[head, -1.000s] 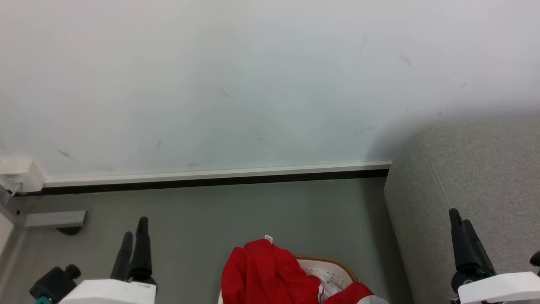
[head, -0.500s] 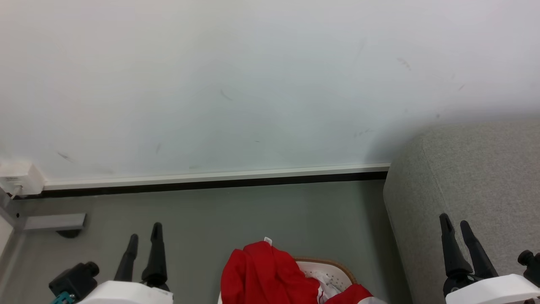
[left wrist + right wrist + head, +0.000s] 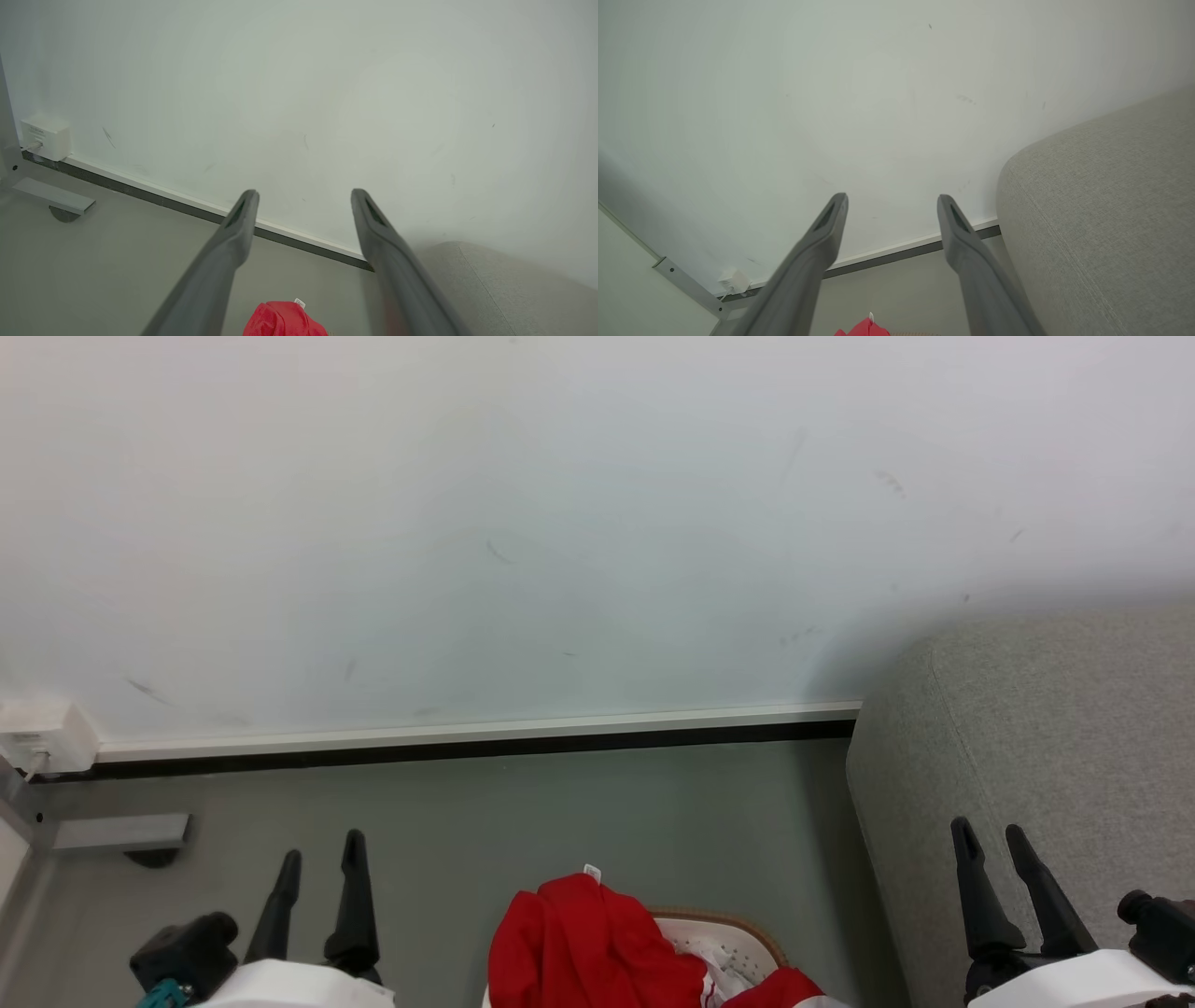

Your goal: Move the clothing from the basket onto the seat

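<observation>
Left gripper (image 3: 323, 846) still splayed; crumpled red clothing (image 3: 588, 945) atop basket (image 3: 721, 916).

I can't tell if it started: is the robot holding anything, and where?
Nothing is held. The left gripper and right gripper are open; the clothing is in the basket.

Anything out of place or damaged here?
Nothing serious. The clothing is heaped above the basket rim, hiding its left side; none lies on the visible floor. The wall carries a few dark scuffs.
</observation>
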